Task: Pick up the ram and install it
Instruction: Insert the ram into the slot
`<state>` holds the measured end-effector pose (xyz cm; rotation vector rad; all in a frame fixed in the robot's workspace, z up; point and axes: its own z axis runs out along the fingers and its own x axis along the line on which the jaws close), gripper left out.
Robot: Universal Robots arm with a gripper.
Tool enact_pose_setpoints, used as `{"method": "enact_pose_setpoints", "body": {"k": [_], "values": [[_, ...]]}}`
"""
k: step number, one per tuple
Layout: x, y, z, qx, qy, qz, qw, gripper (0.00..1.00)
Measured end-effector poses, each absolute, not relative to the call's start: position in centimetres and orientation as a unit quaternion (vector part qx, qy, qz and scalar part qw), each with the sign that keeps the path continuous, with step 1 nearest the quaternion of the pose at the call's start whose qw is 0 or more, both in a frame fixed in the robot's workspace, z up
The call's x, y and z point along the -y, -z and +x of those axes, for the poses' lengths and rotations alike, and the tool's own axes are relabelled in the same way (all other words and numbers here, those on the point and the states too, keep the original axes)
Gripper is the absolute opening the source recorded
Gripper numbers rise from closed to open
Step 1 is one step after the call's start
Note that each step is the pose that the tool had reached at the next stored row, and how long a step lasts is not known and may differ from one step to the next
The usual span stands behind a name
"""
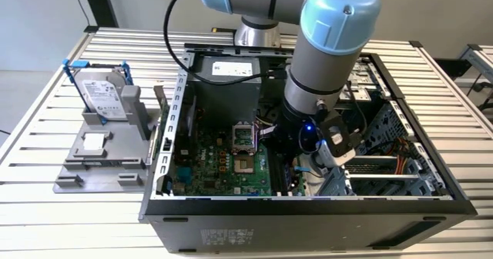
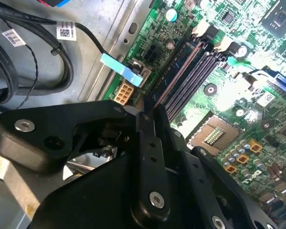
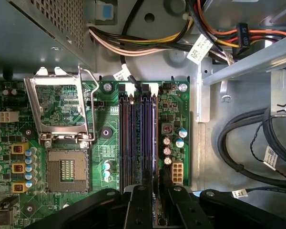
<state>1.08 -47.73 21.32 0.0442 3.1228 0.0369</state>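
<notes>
One ram [image 2: 174, 78] edge visible (jaws hide rest) — slots [image 3: 138, 138].

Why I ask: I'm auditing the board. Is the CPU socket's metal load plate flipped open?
Yes, in the first wrist view the load plate lies hinged back from the CPU socket, whose contacts lie bare.

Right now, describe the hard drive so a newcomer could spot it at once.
Find the slatted table and the open computer case on it. At the exterior view's left of the case sits a grey stand, and the hard drive stands on edge in it. It is the one boxy silver block with blue rails.
</notes>
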Motion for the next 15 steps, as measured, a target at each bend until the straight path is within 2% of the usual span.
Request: {"method": "enact_pose_setpoints", "body": {"k": [7, 13, 14, 15], "values": [[47.7, -24.5, 1.1, -1.0, -0.012, 0.016, 0.009, 1.0], [47.7, -24.7, 1.1, -1.0, -0.012, 0.015, 0.009, 1.0], [47.7, -24.8, 1.1, -1.0, -0.012, 0.015, 0.009, 0.0], [47.7, -24.8, 1.1, -1.0, -0.012, 0.015, 0.009, 0.0]]}}
